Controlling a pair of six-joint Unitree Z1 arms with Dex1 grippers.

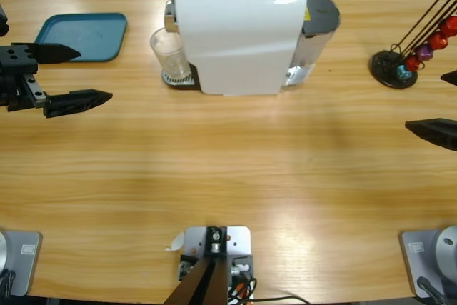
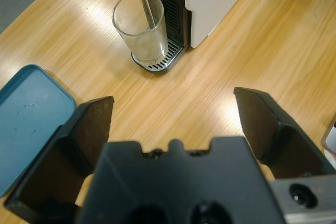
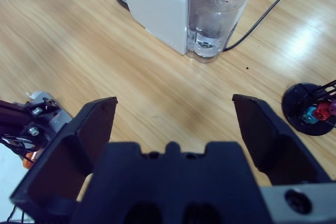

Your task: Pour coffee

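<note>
Under the coffee machine (image 1: 239, 33) spout your empty glass (image 1: 170, 53) is sitting on the drip tray; your left gripper (image 1: 73, 75) is hovering wide open beside the blue tray (image 1: 78, 36), and your right gripper (image 3: 176, 124) is gaping empty

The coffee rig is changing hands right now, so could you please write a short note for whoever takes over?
Left gripper: open, empty, near the blue tray.
Right gripper: open, empty, at the opposite end near the capsule holder.
The glass stands on the drip grate of the white coffee machine, under the spout, and looks empty.
Done: glass in place.
Left: the coffee itself; no capsule is held, nothing brewed or poured.
</note>
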